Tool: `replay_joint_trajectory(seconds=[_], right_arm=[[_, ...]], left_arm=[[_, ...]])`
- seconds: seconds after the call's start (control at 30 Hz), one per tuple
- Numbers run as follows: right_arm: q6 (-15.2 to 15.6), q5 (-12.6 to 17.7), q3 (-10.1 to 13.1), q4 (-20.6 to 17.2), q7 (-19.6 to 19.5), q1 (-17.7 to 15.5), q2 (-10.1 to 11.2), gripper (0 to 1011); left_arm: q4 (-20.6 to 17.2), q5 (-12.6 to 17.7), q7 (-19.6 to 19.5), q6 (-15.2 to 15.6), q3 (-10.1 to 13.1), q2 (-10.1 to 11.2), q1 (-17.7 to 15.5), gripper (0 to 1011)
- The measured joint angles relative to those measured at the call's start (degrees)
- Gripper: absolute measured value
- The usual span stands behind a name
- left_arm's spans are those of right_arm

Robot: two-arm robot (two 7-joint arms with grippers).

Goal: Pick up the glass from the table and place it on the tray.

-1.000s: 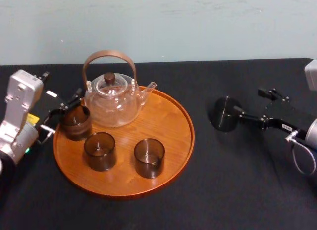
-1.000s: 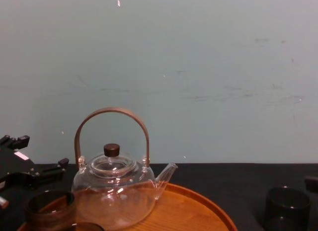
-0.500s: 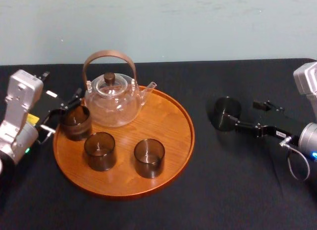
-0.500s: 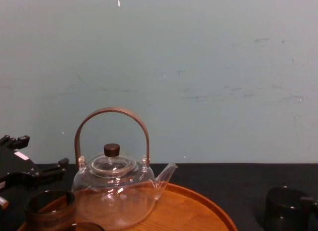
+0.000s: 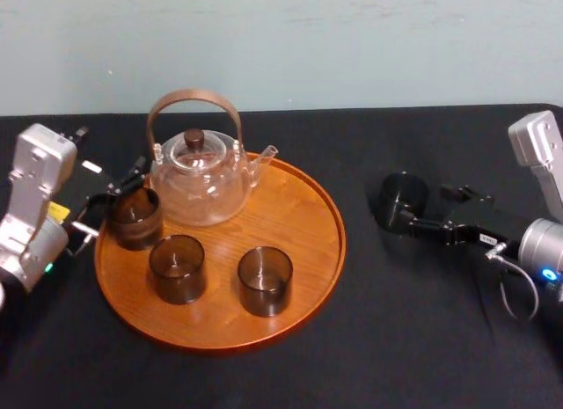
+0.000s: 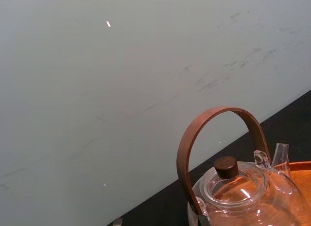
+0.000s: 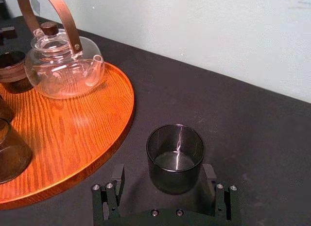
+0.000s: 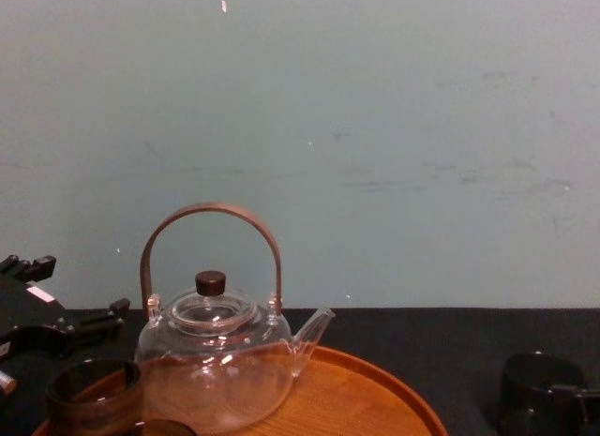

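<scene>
Smoked dark glass marks the task's piece. In the head view the glass (image 5: 403, 196) stands upright on the black table (image 5: 422, 339), apart from the tray (image 5: 295, 211) on its left and not on it. The right gripper (image 5: 420, 207) reaches in from the right with its fingers spread, one on each side of the glass. On the tray stand a clear teapot (image 5: 198, 180) and three other glasses (image 5: 177, 268). The left gripper (image 5: 113, 198) sits at the tray's left rim, fingers apart, just beside the nearest of them. The left wrist view looks across the teapot (image 6: 238, 197), with its brown hoop handle and a sliver of the tray (image 6: 300, 165), against the pale wall (image 6: 121, 90). The right wrist view looks down on the glass (image 7: 175, 155) between the parted fingers (image 7: 118, 180) of the right gripper (image 7: 164, 173). One finger looks to touch the glass's side and the other stands a little off, so nothing is clamped. The chest view has the teapot (image 8: 216, 370) on the tray (image 8: 375, 398) and the glass (image 8: 536, 389) low at the right, on the table.
</scene>
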Motion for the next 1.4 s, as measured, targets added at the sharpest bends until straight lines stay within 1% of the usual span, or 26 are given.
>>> replay_joint_trajectory(seconds=[0.2, 0.33, 0.73, 1.13, 1.4], right_arm=[[0.1, -0.6, -0.7, 1.2, -0.5, 1.1, -0.8, 1002], [0.2, -1.8, -1.5, 2.5, -1.2, 2.2, -1.7, 1002], [1.0, -3.5, -1.8, 4.7, -1.9, 3.9, -3.2, 1002], [1.3, -4.9, -2.3, 6.9, -1.3, 5.7, -4.6, 1002], [1.3, -6.3, -3.4, 9.5, -0.7, 7.9, -5.9, 1002]], left_arm=[[0.0, 0.0, 0.0, 0.0, 0.0, 0.0, 0.0, 1001], [0.0, 0.0, 0.0, 0.0, 0.0, 0.0, 0.0, 1001], [0.0, 0.0, 0.0, 0.0, 0.0, 0.0, 0.0, 1001], [0.0, 0.0, 0.0, 0.0, 0.0, 0.0, 0.0, 1001], [0.0, 0.0, 0.0, 0.0, 0.0, 0.0, 0.0, 1001]])
